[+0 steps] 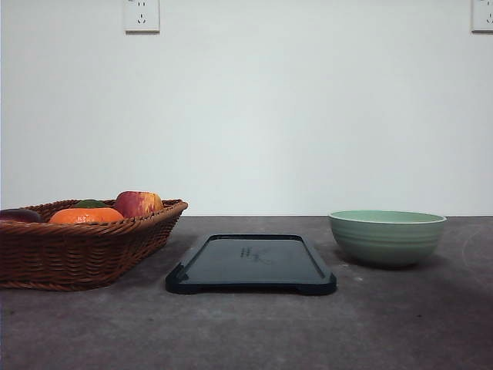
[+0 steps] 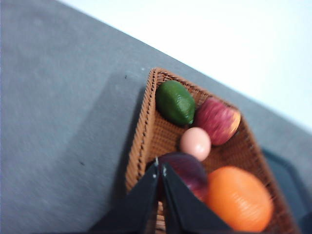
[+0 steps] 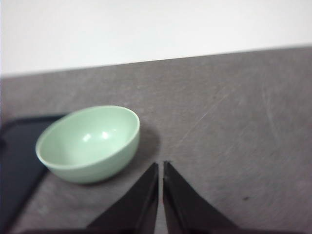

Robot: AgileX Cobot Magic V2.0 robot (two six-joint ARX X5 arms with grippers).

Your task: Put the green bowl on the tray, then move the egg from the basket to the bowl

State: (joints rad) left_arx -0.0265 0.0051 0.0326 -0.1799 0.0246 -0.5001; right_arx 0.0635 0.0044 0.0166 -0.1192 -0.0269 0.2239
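Black pincers (image 2: 160, 168) (image 3: 161, 165) closed, empty.

The shallow brown woven wicker basket (image 1: 81, 250) showed a rough, ribbed weave with a matt finish. The flat dark navy plastic tray (image 1: 251, 264) looked smooth with a soft sheen, faintly reflecting the wall. The pale sage-green ceramic bowl (image 1: 387, 237) was glazed and glossy inside, with highlights in the right wrist view, and faintly ridged outside. The small pinkish-brown egg (image 2: 195, 143) appeared smooth and slightly shiny. The grey tabletop (image 1: 400, 324) was matt, mottled and finely scratched. The black gripper fingers (image 3: 178, 200) looked like smooth, dull plastic.
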